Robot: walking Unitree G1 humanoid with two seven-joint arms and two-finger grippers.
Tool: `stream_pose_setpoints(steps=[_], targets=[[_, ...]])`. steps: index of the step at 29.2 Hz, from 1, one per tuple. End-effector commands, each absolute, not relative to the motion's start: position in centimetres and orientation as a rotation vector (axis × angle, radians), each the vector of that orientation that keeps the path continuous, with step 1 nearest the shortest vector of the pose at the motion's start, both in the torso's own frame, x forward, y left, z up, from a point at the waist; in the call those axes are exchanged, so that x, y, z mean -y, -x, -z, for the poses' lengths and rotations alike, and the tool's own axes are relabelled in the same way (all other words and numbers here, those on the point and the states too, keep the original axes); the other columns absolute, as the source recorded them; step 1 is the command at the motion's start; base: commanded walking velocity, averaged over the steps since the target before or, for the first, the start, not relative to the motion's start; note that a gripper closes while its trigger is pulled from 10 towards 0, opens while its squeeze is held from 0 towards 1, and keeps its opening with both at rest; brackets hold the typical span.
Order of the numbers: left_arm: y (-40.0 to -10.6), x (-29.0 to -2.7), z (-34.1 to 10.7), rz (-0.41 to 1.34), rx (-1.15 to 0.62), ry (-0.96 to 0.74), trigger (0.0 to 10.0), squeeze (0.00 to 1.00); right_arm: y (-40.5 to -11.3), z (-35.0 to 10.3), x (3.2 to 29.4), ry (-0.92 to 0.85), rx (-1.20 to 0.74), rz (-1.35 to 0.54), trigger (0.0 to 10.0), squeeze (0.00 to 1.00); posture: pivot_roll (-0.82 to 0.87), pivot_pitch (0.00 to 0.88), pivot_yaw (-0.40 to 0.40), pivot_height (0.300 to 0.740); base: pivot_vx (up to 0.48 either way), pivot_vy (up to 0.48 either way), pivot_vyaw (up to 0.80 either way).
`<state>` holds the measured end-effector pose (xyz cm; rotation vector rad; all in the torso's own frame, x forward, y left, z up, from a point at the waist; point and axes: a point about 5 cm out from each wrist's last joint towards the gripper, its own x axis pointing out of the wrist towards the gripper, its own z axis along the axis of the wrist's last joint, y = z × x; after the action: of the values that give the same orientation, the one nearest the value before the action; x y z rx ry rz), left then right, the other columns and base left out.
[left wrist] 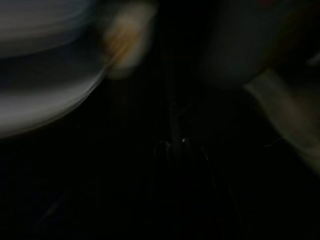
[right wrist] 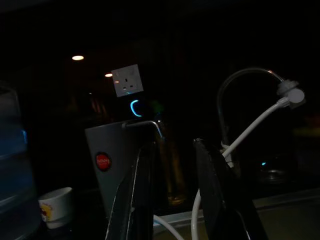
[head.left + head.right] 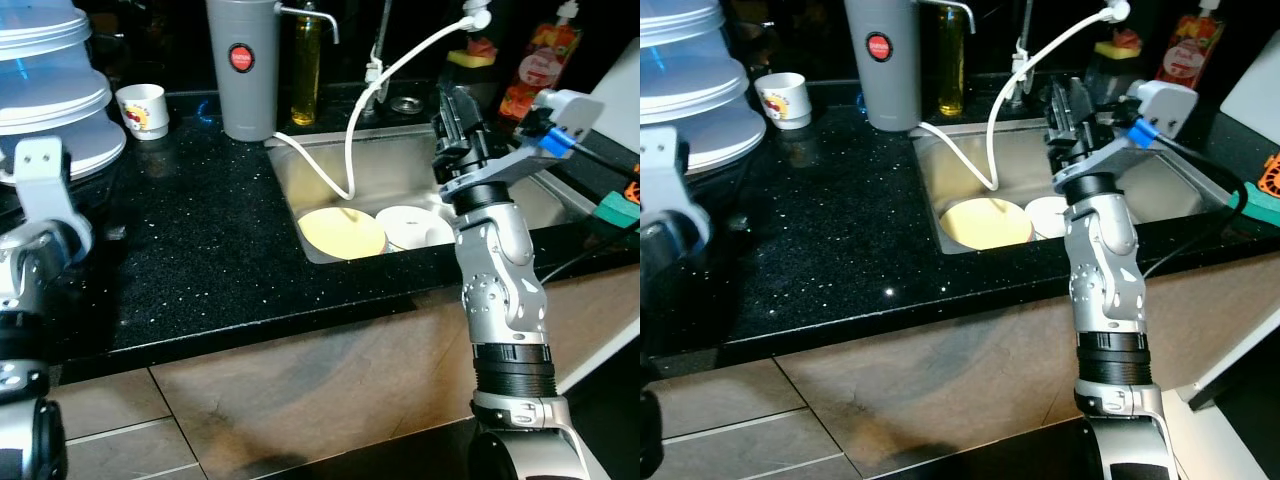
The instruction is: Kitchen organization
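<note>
A steel sink (image 3: 300,175) is set into the black speckled counter (image 3: 190,250). In it lie a yellow plate (image 3: 342,232) and a white plate (image 3: 412,226), side by side. My right gripper (image 3: 452,102) is raised over the sink's right part, fingers pointing up and away toward the faucet (image 2: 240,82). In the right wrist view its fingers (image 2: 136,195) stand apart with nothing between them. My left arm (image 3: 40,195) is low at the counter's left end, beside a stack of white dishes (image 3: 50,100). The left wrist view is dark and blurred.
A white hose (image 3: 400,60) loops from the faucet down into the sink. A grey dispenser (image 3: 242,65), an oil bottle (image 3: 305,70) and a small white cup (image 3: 143,108) stand along the back. A red soap bottle (image 3: 540,55) and a sponge (image 3: 472,55) are at the back right.
</note>
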<state>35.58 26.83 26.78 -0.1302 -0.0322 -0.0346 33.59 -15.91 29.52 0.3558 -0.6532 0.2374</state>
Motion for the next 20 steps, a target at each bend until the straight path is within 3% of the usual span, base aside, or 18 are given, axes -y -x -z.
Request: stream_pose_setpoints(steps=[1, 4, 5, 8, 14, 20], targets=[[-34.9, -23.0, -30.7, 0.28, 0.239, 0.127, 10.0, 0.0, -33.1, -30.3, 15.0, -0.443, 0.653, -0.352, 10.0, 0.0, 0.04, 0.01, -0.015, 0.74, 0.0, 0.0, 0.0], [-31.6, -16.5, -32.7, 0.734, 0.407, 0.01, 10.0, 0.0, -31.4, -30.7, 12.4, -0.609, 0.595, -0.679, 10.0, 0.0, 0.03, 0.007, -0.021, 0.74, 0.0, 0.0, 0.0], [-31.6, -16.5, -32.7, 0.734, 0.407, 0.01, 10.0, 0.0, -31.4, -30.7, 12.4, -0.609, 0.595, -0.679, 10.0, 0.0, 0.03, 0.007, -0.021, 0.74, 0.0, 0.0, 0.0], [-30.0, -13.6, -32.0, 0.959, 0.431, -0.019, 10.0, 0.0, -30.3, -31.0, 11.5, -0.731, 0.595, -0.799, 10.0, 0.0, 0.02, 0.006, -0.025, 0.74, 0.0, 0.0, 0.0], [-28.6, -11.1, -31.2, 1.148, 0.441, -0.034, 10.0, 0.0, -29.2, -30.8, 10.3, -0.807, 0.518, -0.944, 10.0, 0.0, 0.0, 0.008, -0.023, 0.74, 0.0, 0.0, 0.0], [-28.0, -10.8, -31.4, 1.198, 0.458, -0.027, 10.0, 0.0, -28.8, -30.6, 10.6, -0.88, 0.488, -0.98, 10.0, 0.0, 0.0, 0.012, -0.026, 0.74, 0.0, 0.0, 0.0]])
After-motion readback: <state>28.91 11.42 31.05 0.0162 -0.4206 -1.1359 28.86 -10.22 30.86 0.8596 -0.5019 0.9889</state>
